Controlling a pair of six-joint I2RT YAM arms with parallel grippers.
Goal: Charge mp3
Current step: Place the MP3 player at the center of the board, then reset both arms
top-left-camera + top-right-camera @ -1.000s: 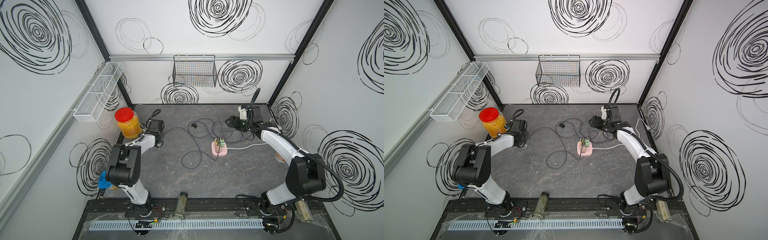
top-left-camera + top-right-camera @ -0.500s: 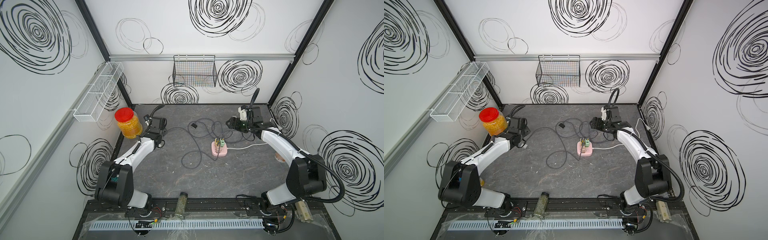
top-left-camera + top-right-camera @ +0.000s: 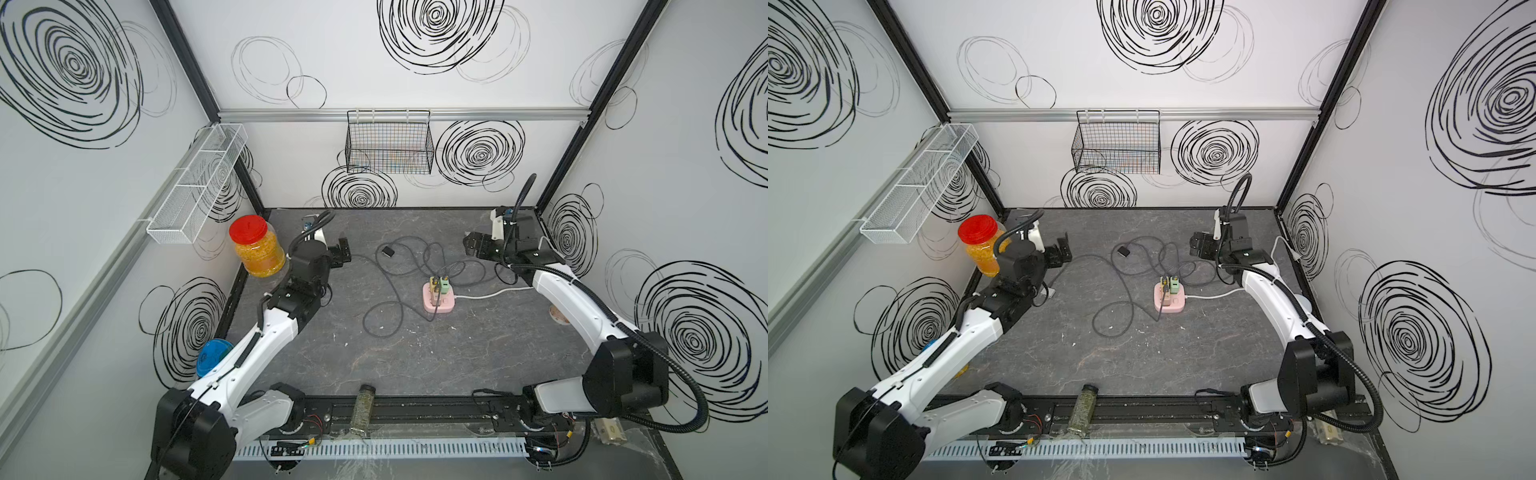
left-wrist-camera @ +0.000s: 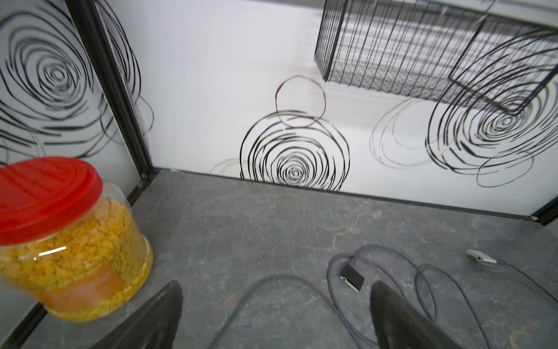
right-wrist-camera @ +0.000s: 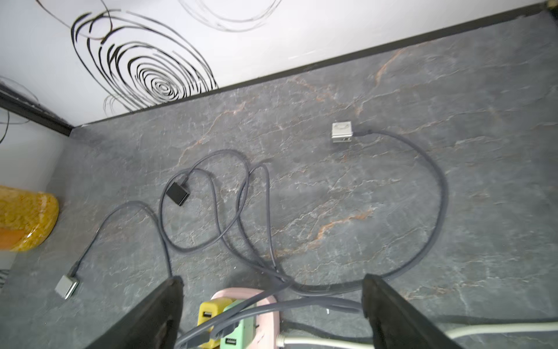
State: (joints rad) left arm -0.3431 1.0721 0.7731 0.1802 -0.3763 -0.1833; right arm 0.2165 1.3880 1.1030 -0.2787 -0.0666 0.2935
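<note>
At ten o'clock on the table, beside the jar, the left gripper stands wide open, empty. Near twelve o'clock lies a black mp3 player; further right, a silver mp3 player has a cable plugged in. At one o'clock the right gripper gapes wide, empty.

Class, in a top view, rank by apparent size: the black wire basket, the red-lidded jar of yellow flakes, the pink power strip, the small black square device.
1. Black wire basket
2. Red-lidded jar
3. Pink power strip
4. Small black square device
No two look alike.
</note>
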